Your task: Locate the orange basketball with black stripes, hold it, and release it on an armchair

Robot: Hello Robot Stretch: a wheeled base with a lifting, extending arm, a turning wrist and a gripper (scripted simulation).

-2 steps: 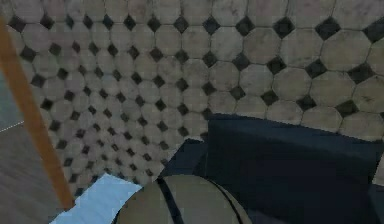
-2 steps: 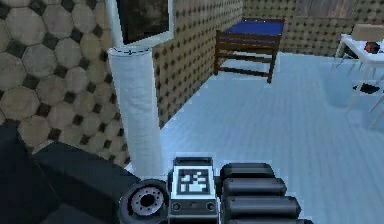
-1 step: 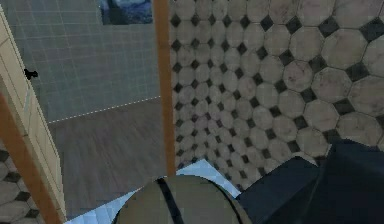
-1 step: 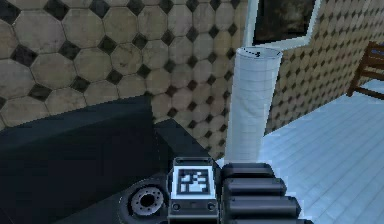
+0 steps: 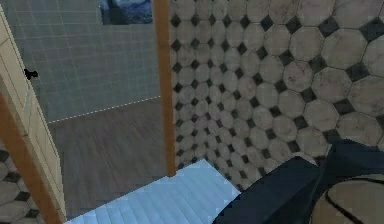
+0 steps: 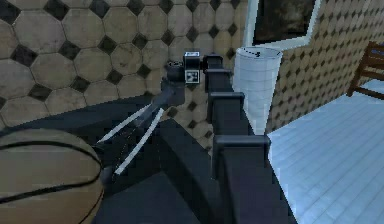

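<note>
An orange-brown basketball (image 6: pixel 45 180) with dark stripes lies at the arm side view's bottom left, on a dark armchair (image 6: pixel 175 165). My arm rises from the bottom edge to its two white marker squares (image 6: pixel 196 68). From there the gripper (image 6: pixel 107 160) reaches down and left, and its thin fingers (image 6: pixel 130 125) end close to the ball. I cannot tell whether the gripper holds anything. In the forward view the basketball (image 5: pixel 352 205) sits at the bottom right corner against the dark armchair (image 5: pixel 295 185).
A wall of octagon tiles (image 5: pixel 270 70) runs along the forward view's right, beside an orange-framed doorway (image 5: pixel 165 90) into a room with wood floor. A white cylinder (image 6: pixel 256 85) and a wooden chair (image 6: pixel 370 70) stand by the pale blue floor (image 6: pixel 330 160), and a white-framed picture hangs on the wall.
</note>
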